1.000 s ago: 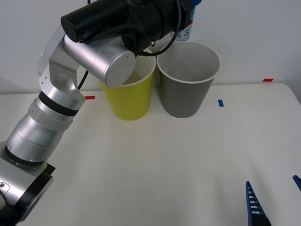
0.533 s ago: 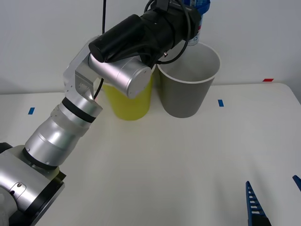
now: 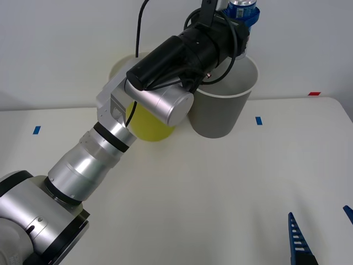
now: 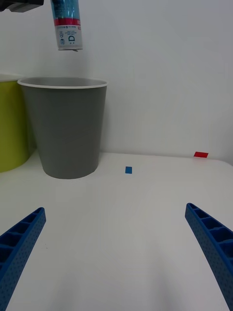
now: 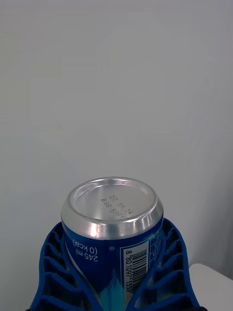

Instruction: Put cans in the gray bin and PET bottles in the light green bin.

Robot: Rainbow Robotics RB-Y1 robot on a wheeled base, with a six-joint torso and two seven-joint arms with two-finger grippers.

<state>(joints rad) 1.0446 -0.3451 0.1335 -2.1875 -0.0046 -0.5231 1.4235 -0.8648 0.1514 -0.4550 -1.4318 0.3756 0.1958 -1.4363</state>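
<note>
On the white table [image 3: 193, 193] before a plain pale wall [image 3: 66, 44], small blue and red tape marks dot the surface, and the light green bin [image 3: 148, 124] stands just beside the gray bin [image 3: 223, 110]. The left gripper [image 3: 242, 15] clenches the can [image 3: 243, 10] in the air above the gray bin. The right gripper [image 4: 116, 243] hangs low over the table's near right, fingers spread wide.

White table [image 3: 220, 187] abuts a plain white wall [image 3: 66, 44] (blue and red tape markers near its far edge).

Blue can [image 5: 112, 233] with pink-red band, perhaps white below, dark gray bin [image 4: 67, 127], yellow-green bin [image 4: 11, 125]
</note>
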